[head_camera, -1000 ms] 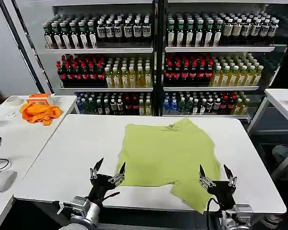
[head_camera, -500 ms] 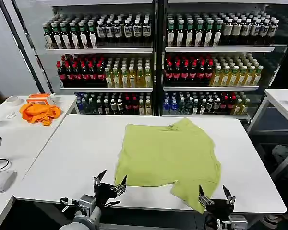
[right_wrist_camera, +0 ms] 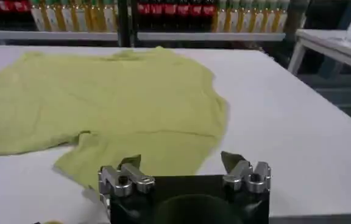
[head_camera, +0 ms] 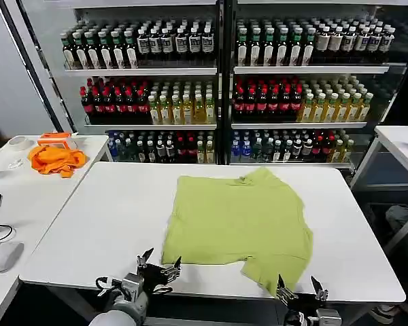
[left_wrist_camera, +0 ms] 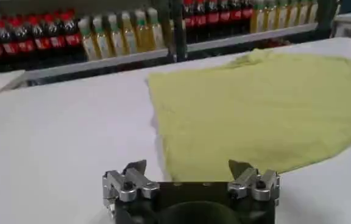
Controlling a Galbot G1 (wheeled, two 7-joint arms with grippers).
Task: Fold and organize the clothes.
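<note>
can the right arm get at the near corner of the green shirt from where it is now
Probably yes. The right gripper sits open at the table's near edge, right at the T-shirt's nearest flap, with nothing between them. The left gripper is off to the side, not blocking.

Matt thin cloth T-shirt

Saw a white table carrying one lime T-shirt, spread mostly flat toward the right of centre, one sleeve reaching the near edge. Noted a second white table alongside on the left, bearing a crumpled orange cloth.
</note>
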